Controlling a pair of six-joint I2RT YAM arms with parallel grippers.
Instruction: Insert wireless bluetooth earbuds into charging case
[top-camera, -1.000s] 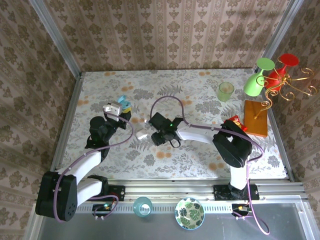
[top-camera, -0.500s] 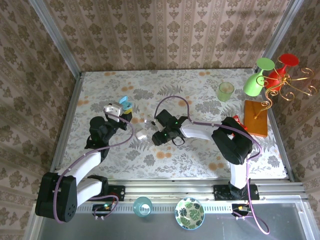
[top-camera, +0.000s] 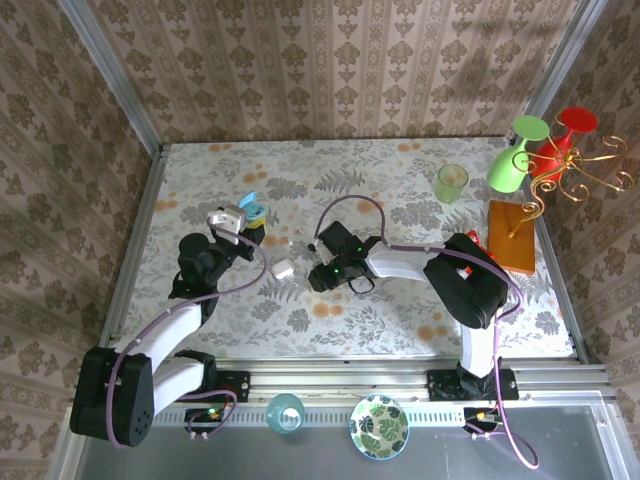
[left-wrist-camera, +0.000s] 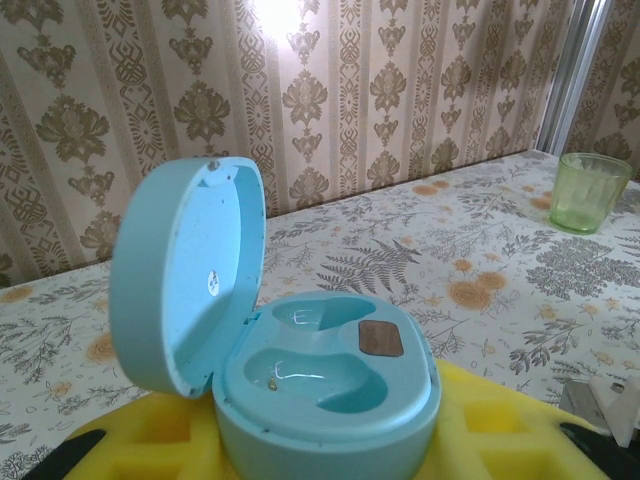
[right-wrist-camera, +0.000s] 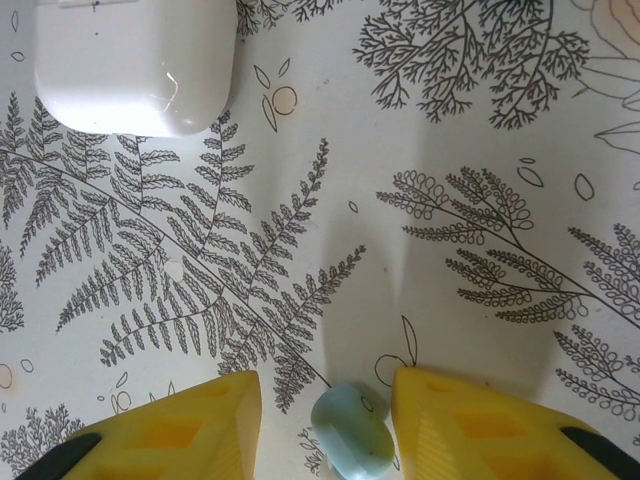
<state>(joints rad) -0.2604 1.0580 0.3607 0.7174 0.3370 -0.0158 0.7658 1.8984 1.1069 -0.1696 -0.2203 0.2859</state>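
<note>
Two grippers are out over the patterned table (top-camera: 400, 330).

Right gripper (right-wrist-camera: 325, 398): yellow fingers stand apart, pointing down at the cloth. One small pale-blue earbud (right-wrist-camera: 352, 447) lies flat between them, close to one finger. It is not pinched, as far as I can see. Just beyond it a glossy white case (right-wrist-camera: 135, 65) sits closed on the table, clear of the fingers.

Left gripper (left-wrist-camera: 320, 455), farther back and to the left: clamped on the base of a teal charging case (left-wrist-camera: 325, 390), with the lid (left-wrist-camera: 185, 275) swung upright. Both wells are bare and no earbud is seated. From the matching colour and the open lid, I judge this teal case is the one meant to take the piece. I cannot find the second earbud. A green cup (left-wrist-camera: 585, 190) stands towards the far wall.

Progress, as I read it, is early. The case is open and presented, and the first earbud is straddled but not lifted. Left to do: grip it, carry it across, seat it in a well, do the same for the other, and shut the lid.
</note>
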